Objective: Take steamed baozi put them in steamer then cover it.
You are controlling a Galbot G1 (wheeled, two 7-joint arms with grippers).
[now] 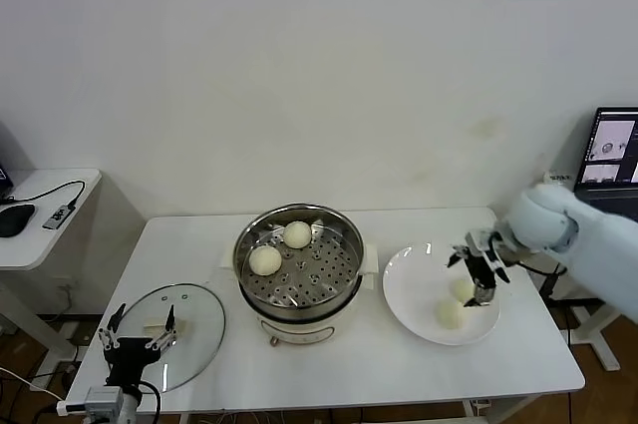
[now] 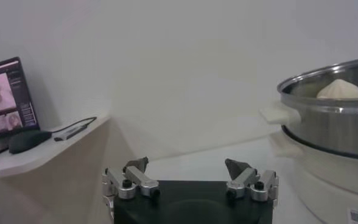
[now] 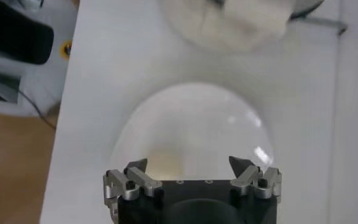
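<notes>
Two baozi sit in the steamer already, on the tray w/ holes. The steamer is in the middle of the table, a bit nearer the back edge. Two more buns wait on the white plate by the right edge: one at, one at, just beside each other.

The right gripper hangs over the plate, right above the bun nearer the back edge. Its jaws are spread wide in the right wrist view, w/ nothing between them. A pale bit of bun shows under it there.

The left gripper waits by the front left corner, over the cover, which lies flat on the table near the steamer's left side. Its jaws are spread too and hold nothing.

Step now, I think: grab bun no. 3. To do it well:
- Go straight down so the bun ends up in the middle between the jaws, not off to one side.
- Stop before the tips bump the plate.
- Squeeze softly. Buns are squishy and smooth, so too hard will dent it, too light and it may slip.
- Don't push the other bun; it's v. close.
- Lift up high enough to clear the steamer rim, then drop it in a free spot on the tray.
</notes>
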